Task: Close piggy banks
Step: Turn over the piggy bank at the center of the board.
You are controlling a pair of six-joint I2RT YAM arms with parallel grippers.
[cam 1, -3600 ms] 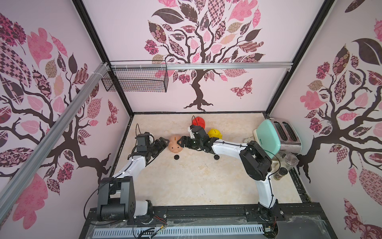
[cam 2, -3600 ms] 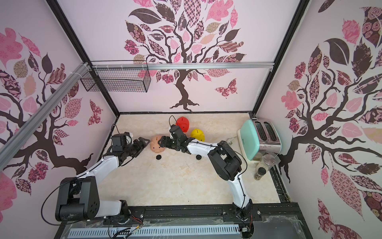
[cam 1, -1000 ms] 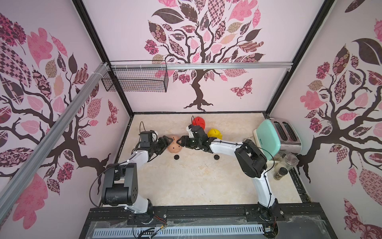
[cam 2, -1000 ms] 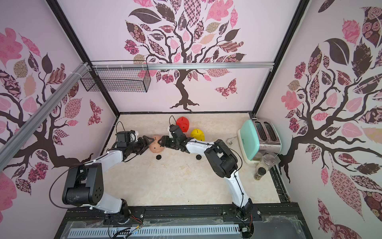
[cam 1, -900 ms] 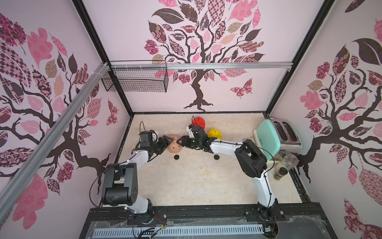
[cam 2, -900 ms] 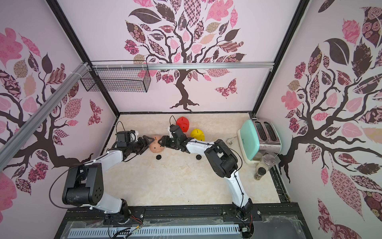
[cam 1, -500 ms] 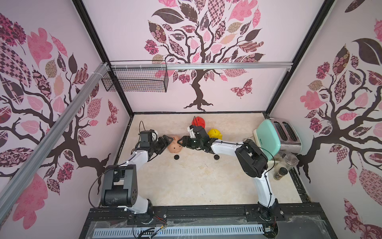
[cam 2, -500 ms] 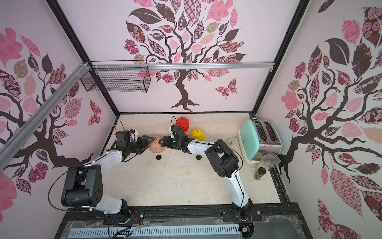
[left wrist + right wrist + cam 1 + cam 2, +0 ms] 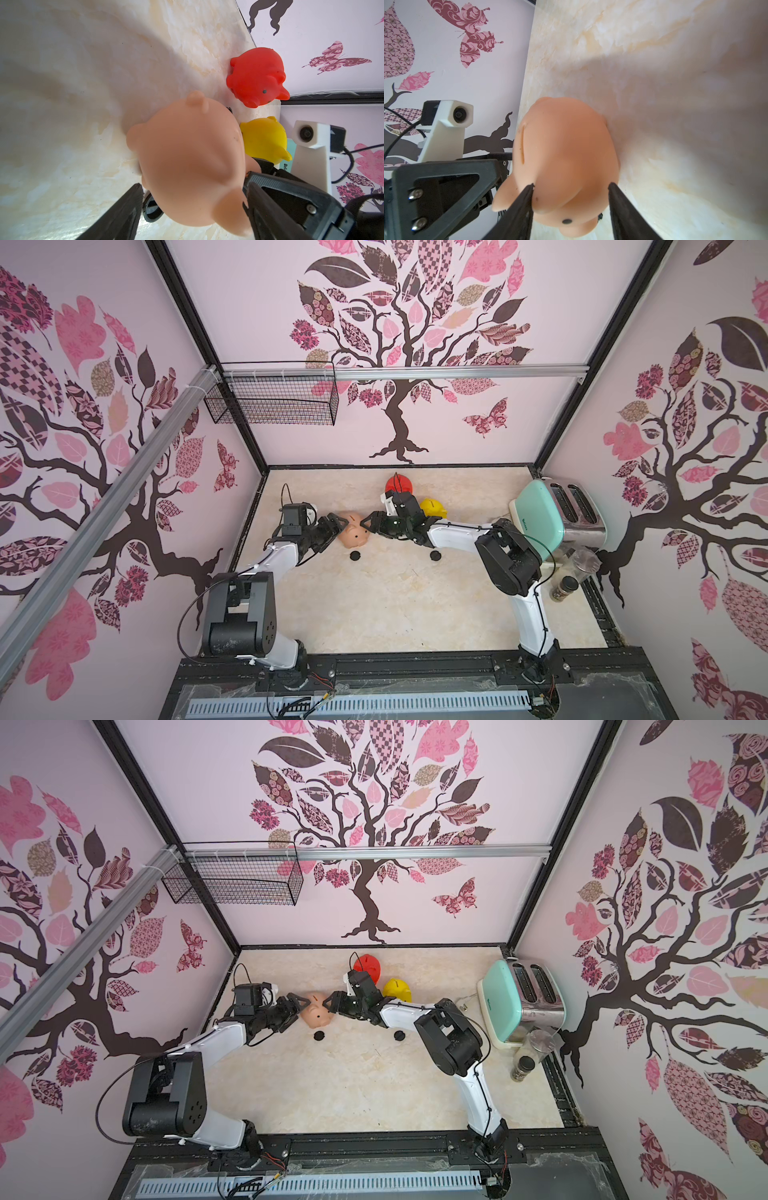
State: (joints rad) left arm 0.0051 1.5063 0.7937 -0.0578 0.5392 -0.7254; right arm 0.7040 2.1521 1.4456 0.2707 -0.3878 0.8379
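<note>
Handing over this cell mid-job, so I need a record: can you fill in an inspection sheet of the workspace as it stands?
Surface: marble-look tabletop, small dark specks.
Job's things: peach-pink pig between both grippers; red pig and yellow pig standing near the back wall; two black plugs loose on the table.
Clutter: toaster, glass, spice jar along the right edge.
Grippers: right gripper shut on the pig's head end; left gripper straddles its other end, grip unclear.
Cables: black cable loops beside the left arm.
Surroundings: wire basket on the rail; tree-decal walls.
</note>
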